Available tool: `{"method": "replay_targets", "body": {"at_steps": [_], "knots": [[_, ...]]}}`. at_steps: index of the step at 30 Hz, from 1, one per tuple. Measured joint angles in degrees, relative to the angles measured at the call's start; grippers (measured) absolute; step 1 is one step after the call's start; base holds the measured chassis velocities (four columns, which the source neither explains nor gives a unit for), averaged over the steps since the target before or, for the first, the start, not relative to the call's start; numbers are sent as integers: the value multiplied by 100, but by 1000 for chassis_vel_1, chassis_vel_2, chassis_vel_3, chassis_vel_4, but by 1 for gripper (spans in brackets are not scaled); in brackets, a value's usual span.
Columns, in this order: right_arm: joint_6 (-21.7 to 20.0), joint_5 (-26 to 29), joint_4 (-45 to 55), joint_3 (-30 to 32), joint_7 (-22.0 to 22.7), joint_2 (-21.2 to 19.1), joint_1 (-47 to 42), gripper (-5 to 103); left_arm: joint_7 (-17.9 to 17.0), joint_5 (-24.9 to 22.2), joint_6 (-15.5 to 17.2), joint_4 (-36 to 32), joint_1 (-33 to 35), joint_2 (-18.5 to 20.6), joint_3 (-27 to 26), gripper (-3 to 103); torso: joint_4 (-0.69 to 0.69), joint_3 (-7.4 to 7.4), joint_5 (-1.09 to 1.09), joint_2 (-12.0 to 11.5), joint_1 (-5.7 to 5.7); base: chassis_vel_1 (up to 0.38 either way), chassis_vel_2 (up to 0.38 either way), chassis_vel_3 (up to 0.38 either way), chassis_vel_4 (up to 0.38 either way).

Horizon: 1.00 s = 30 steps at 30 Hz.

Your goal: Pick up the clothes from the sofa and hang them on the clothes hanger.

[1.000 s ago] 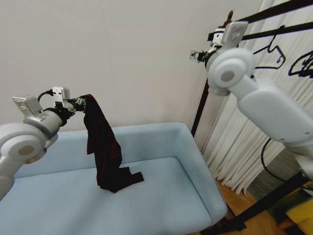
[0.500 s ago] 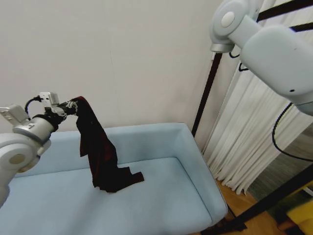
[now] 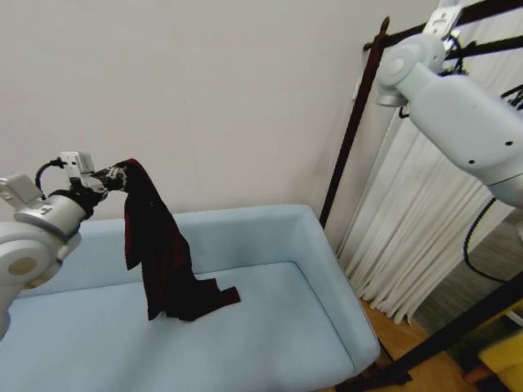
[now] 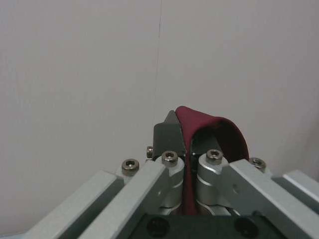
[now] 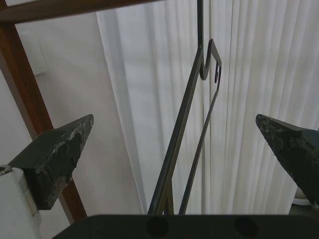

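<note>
1. Since the earlier pictures, the left gripper (image 3: 114,175) has carried the top of the dark red garment (image 3: 163,253) a little further to the robot's left. The right arm (image 3: 466,106) has swung its forearm up toward the rail at the upper right.
2. Nearest, the left gripper's jaws are pinched tight on a fold of the cloth, which loops over the fingertips in the left wrist view.
3. The garment hangs from that grip in a long drape. Its lower end lies bunched on the seat of the pale blue sofa (image 3: 278,327), so it does not look fully lifted clear.
4. The sofa's right armrest and front edge sit between the garment and the rack. Open air above the seat leaves room to raise the cloth.
5. Farther off, the right gripper (image 5: 174,119) is spread wide with nothing gripped between its fingertips. A thin wire hanger (image 5: 192,99) dangles between them, untouched.
6. The hanger hangs from the dark wooden rack (image 3: 351,139), with white curtains (image 3: 409,229) close behind and a plain wall beyond.
</note>
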Motion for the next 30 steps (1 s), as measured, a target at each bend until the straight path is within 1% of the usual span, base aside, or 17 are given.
{"method": "replay_targets", "body": {"at_steps": [2, 4, 5, 7, 9, 10, 11, 13, 17, 19, 21, 23, 24, 25, 27, 28, 30], "knots": [[11, -71, -73, 73, -78, 11, -83, 102, -12, 26, 1, -22, 37, -27, 1, 0, 0, 0, 0, 0, 0, 0, 0, 0, 0], [33, -143, -133, 139, -178, 22, -142, 94, -24, 39, 5, -55, 71, -43, 1, 0, 0, 0, 1, 0, 0, 0, 0, 0, 0], [33, -143, -133, 139, -178, 22, -142, 94, -24, 39, 5, -55, 71, -43, 1, 0, 0, 0, 1, 0, 0, 0, 0, 0, 0], [56, -226, -193, 163, -272, 27, -162, 89, -38, 50, 10, -61, 69, -45, 6, 0, -2, 0, 1, 0, 0, 0, 0, 0, 0], [69, -282, -234, 167, -357, 31, -162, 77, -63, 60, 23, -61, 19, -48, 59, 0, -2, 0, 0, 0, 0, 0, 0, 0, 0], [71, -288, -237, 167, -368, 32, -161, 77, -68, 61, 24, -61, 11, -50, 67, 0, -2, 0, 0, 0, 0, 0, 0, 0, 0], [76, -297, -242, 167, -410, 32, -154, 66, -89, 66, 31, -62, -29, -58, 115, 0, -1, 0, 0, 1, 0, 0, 0, 0, 0], [79, -303, -254, 167, -427, 32, -154, 66, -99, 68, 35, -65, -49, -64, 140, 0, -1, 0, 0, 1, 0, 0, 0, 0, 0], [94, -327, -285, 183, -480, 22, -169, 44, -123, 88, 43, -69, -98, -84, 214, 0, -2, 0, 0, 1, 0, 0, 0, 0, 0], [95, -330, -279, 183, -487, 16, -173, 44, -124, 93, 43, -68, -99, -85, 220, 0, -2, 0, 0, 1, 0, 0, 0, 0, 0], [98, -332, -251, 186, -494, 2, -176, 33, -123, 100, 44, -60, -97, -86, 224, 0, -2, 0, 0, 1, 0, 0, 0, 0, 0], [99, -332, -246, 186, -494, 0, -177, 33, -124, 100, 44, -58, -96, -86, 224, 0, -2, 0, 0, 1, 0, 0, 0, 0, 0], [103, -333, -215, 187, -495, -21, -184, 23, -124, 103, 44, -47, -88, -86, 223, 0, -1, 0, 0, 1, 0, 0, 0, 0, 0], [104, -332, -195, 186, -496, -36, -190, 23, -123, 103, 44, -44, -86, -86, 221, 0, -1, 0, 0, 1, 0, 0, 0, 0, 0], [111, -350, -103, 173, -497, -99, -235, 12, -119, 104, 45, -36, -75, -86, 207, 0, -1, 0, 0, 1, 0, 0, 0, 0, 0], [111, -350, -103, 173, -497, -99, -235, 12, -119, 104, 45, -36, -75, -86, 207, 0, -1, 0, 0, 1, 0, 0, 0, 0, 0], [122, -394, 21, 159, -514, -193, -304, 3, -108, 105, 45, -36, -50, -90, 189, 0, -3, 0, 1, 1, 0, 0, 0, 0, 0]]}}
